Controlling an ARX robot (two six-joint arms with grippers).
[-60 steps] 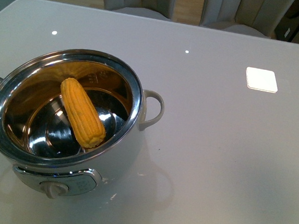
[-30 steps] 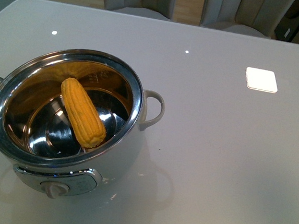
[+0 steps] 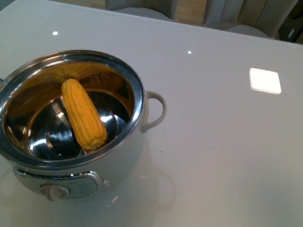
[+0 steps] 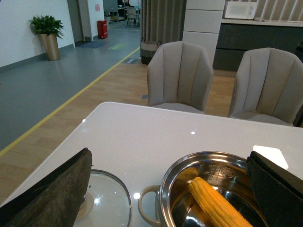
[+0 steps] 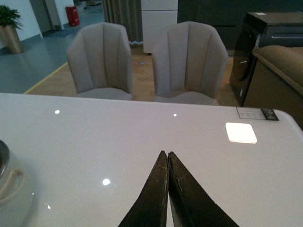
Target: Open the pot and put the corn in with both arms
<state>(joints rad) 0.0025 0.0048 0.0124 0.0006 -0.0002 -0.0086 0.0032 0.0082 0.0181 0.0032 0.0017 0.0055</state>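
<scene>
Front view: we see the corn (image 3: 83, 114) lying tilted inside the open pot (image 3: 64, 170) on the worktop (image 3: 222, 151) | left gripper (image 4: 165, 189) raised above the pot, jaws released wide, glass lid (image 4: 106, 203) beside the pot | right gripper (image 5: 167, 158) held level, away from the pot's handle, jaws clenched, empty
</scene>
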